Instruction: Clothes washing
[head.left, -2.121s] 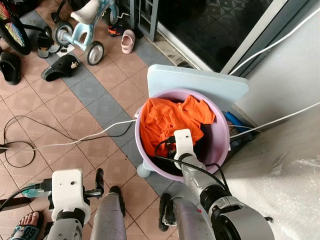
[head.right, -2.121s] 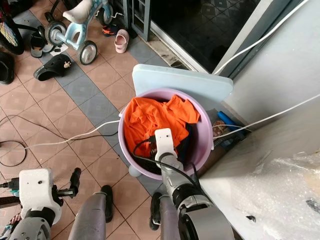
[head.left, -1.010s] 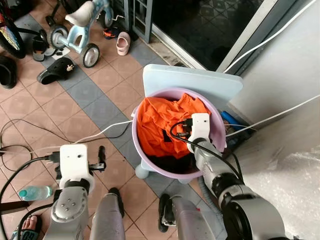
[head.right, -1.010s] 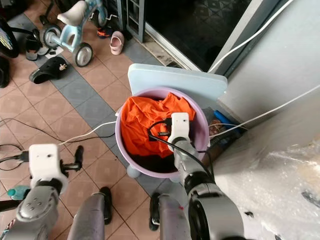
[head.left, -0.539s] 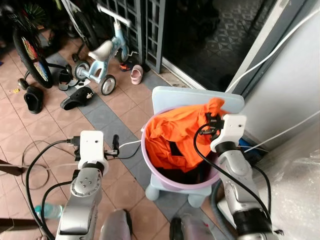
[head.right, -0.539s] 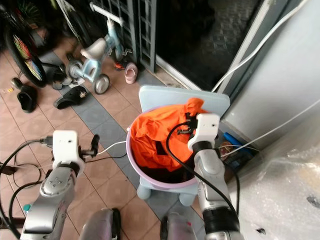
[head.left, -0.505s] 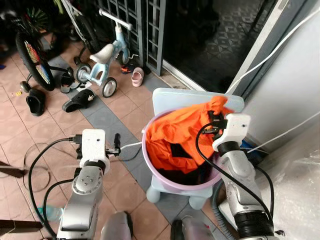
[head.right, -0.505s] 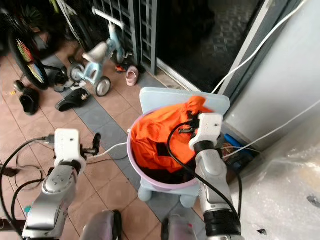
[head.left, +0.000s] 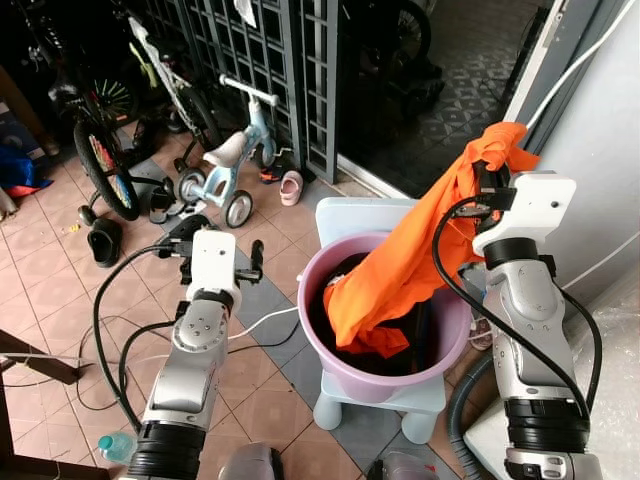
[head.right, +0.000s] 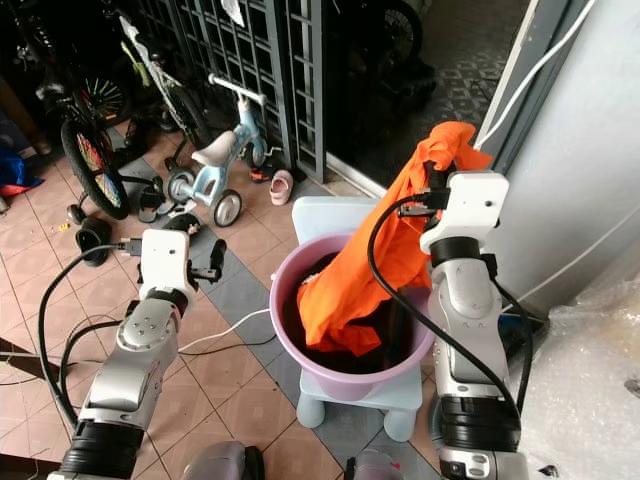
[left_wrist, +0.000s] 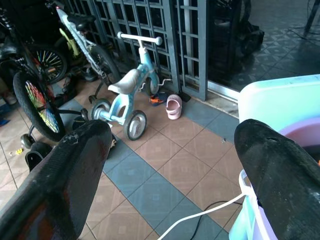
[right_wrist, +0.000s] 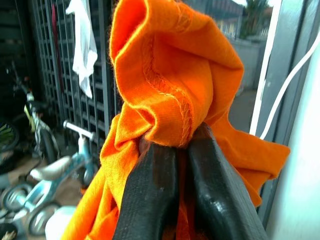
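Right wrist view shows the right end effector (right_wrist: 170, 165) pinched tight on the crumpled orange cotton shirt (head.left: 410, 260), whose hem trails in the round lilac plastic tub (head.left: 345, 375); lifting higher should clear it.

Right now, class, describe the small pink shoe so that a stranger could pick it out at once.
Start at the dark metal gate behind the purple tub. On the tiles at its foot stands a pale blue tricycle, and the pink shoe lies just beside its handlebar end. It is the one pink, small shoe; the other footwear nearby is black, except an orange and dark blue one right beside it.
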